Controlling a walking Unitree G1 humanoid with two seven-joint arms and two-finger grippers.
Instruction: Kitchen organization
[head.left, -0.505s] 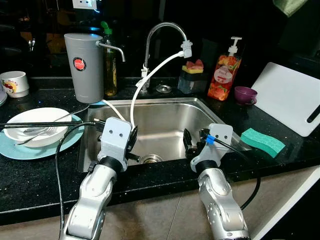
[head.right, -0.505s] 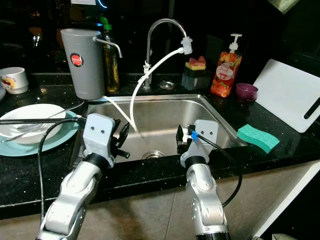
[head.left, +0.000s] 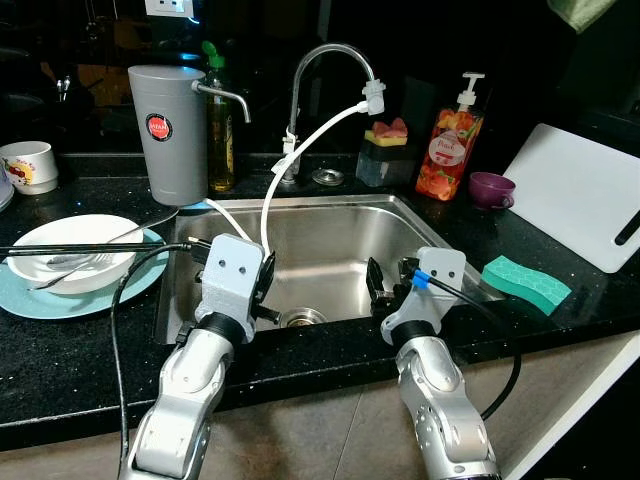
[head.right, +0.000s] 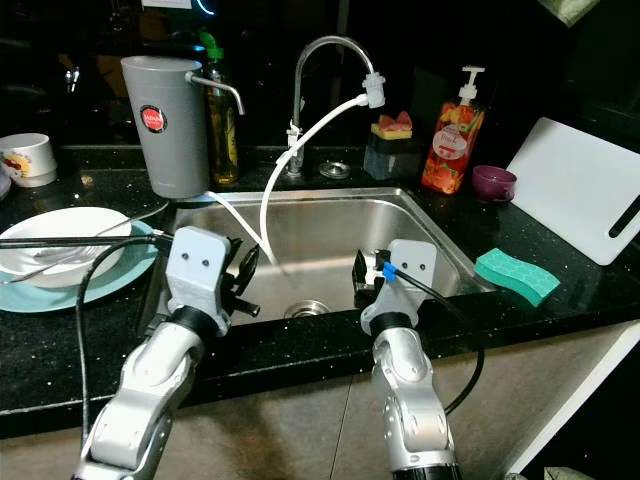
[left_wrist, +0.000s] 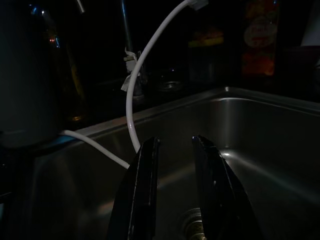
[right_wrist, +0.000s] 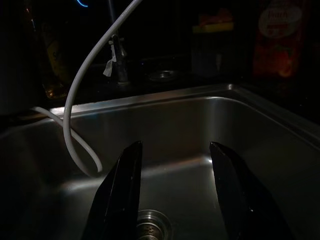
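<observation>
A white cutting board leans by a purple cup.

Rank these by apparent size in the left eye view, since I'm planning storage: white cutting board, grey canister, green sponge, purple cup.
1. White cutting board, though cropped by the frame edge
2. Grey canister, a close second
3. Green sponge
4. Purple cup

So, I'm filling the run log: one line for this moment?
left tool: open over sink | right tool: open over sink | holding: nothing | green sponge: counter, right of sink
</observation>
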